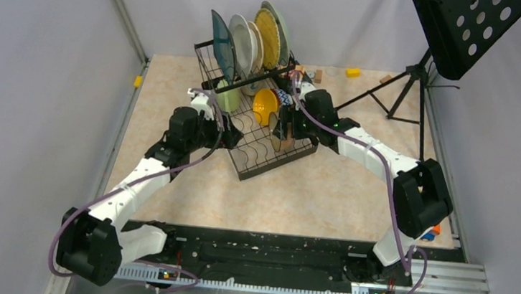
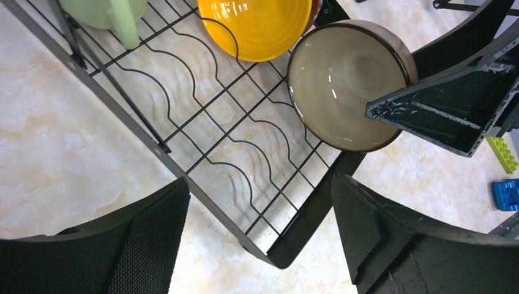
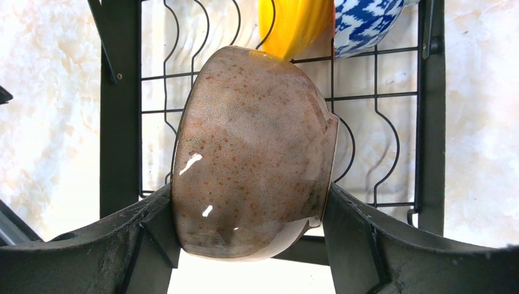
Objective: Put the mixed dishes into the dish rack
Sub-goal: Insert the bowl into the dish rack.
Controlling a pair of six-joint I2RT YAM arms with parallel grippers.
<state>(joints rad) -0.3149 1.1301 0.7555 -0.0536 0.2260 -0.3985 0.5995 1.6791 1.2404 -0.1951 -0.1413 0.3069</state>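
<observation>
Right wrist view: right tool [image 3: 251, 211] is pinching the brown bowl [image 3: 251, 141] over the dish rack [image 3: 119, 122]; left tool [image 2: 260, 184] is hovering spread, empty. Next, probably, seating it between dividers [image 3: 385, 141].

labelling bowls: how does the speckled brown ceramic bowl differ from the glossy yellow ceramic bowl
The speckled brown ceramic bowl is cream inside; the glossy yellow ceramic bowl is yellow throughout. The right gripper clamps the brown bowl; the yellow bowl stands free. Both tilt on edge over the black wire dish rack.
</observation>
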